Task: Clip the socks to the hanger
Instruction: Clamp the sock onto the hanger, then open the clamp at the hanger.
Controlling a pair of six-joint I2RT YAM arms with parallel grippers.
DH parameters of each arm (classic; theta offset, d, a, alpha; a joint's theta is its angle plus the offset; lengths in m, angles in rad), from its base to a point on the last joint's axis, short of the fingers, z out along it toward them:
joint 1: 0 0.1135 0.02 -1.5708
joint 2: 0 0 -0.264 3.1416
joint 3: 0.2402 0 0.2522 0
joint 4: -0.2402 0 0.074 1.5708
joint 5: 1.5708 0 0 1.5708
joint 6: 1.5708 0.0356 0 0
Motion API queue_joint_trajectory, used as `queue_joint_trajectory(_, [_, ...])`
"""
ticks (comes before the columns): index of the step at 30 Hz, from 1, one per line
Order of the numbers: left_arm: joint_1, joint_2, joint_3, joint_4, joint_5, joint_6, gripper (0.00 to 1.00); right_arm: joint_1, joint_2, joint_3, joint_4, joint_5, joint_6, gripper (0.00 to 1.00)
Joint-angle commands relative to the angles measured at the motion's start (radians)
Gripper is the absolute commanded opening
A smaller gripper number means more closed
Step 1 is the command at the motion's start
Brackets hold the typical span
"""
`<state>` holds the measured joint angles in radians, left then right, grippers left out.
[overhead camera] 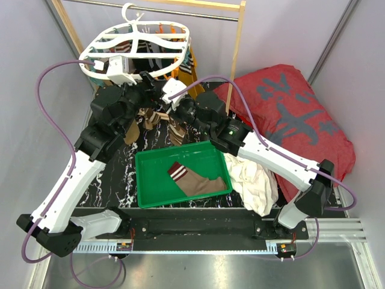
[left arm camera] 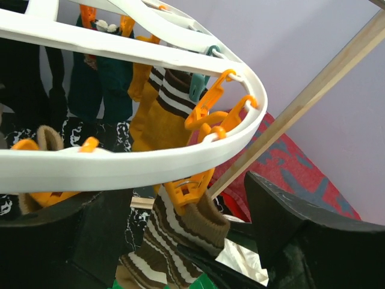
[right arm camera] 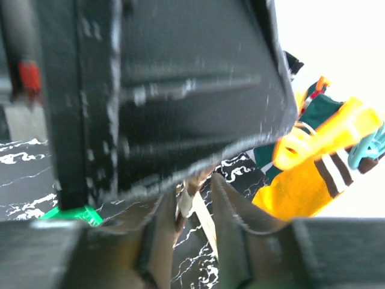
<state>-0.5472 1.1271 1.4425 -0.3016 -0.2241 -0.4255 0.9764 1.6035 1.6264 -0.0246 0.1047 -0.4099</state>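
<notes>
White plastic hanger rim crosses in front of the left gripper, jaws wide. Left wrist only: orange clip biting a brown striped sock. Top only: second sock in the green tray. Right gripper narrow, tan strip inside; we can't tell if gripped. Red cushion marks unreadable.

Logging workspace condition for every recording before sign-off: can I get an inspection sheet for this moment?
Surface: black marbled table top with a green tray on it.
Job's things: white hanger hooked at the wooden rack, several socks clipped on; brown striped sock hangs from an orange clip; loose sock lies in the tray.
Clutter: white cloth, red cushion, both at right.
Grippers: left gripper open under the hanger rim; right gripper close by, jaws unclear.
Cables: purple cables loop off both arms.
Surroundings: grey walls; nothing else seen.
</notes>
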Motion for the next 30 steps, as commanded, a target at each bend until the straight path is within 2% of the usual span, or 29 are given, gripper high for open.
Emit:
queue_joint_trajectory(1, [0.004, -0.030, -0.017, 0.039, -0.072, 0.050, 0.78, 0.007, -0.063, -0.081, 0.031, 0.027, 0.081, 0.44])
queue_joint_trajectory(5, [0.015, -0.035, -0.013, 0.041, -0.089, 0.067, 0.78, -0.016, -0.137, -0.172, -0.012, -0.029, 0.186, 0.59])
queue_joint_trajectory(9, [0.020, -0.038, -0.014, 0.035, -0.109, 0.082, 0.78, -0.027, -0.194, -0.294, -0.048, -0.072, 0.270, 0.64])
queue_joint_trajectory(13, [0.032, -0.039, -0.022, 0.016, -0.116, 0.093, 0.78, -0.051, -0.252, -0.398, -0.049, -0.137, 0.361, 0.65])
queue_joint_trajectory(17, [0.047, -0.050, -0.028, 0.002, -0.124, 0.097, 0.78, -0.061, -0.237, -0.431, -0.124, -0.235, 0.405, 0.65])
queue_joint_trajectory(25, [0.059, -0.064, -0.031, -0.036, -0.119, 0.106, 0.79, -0.090, -0.206, -0.470, -0.107, -0.275, 0.519, 0.66])
queue_joint_trajectory(30, [0.062, -0.082, -0.039, -0.065, -0.132, 0.116, 0.79, -0.156, -0.234, -0.467, 0.101, -0.358, 0.553, 0.65])
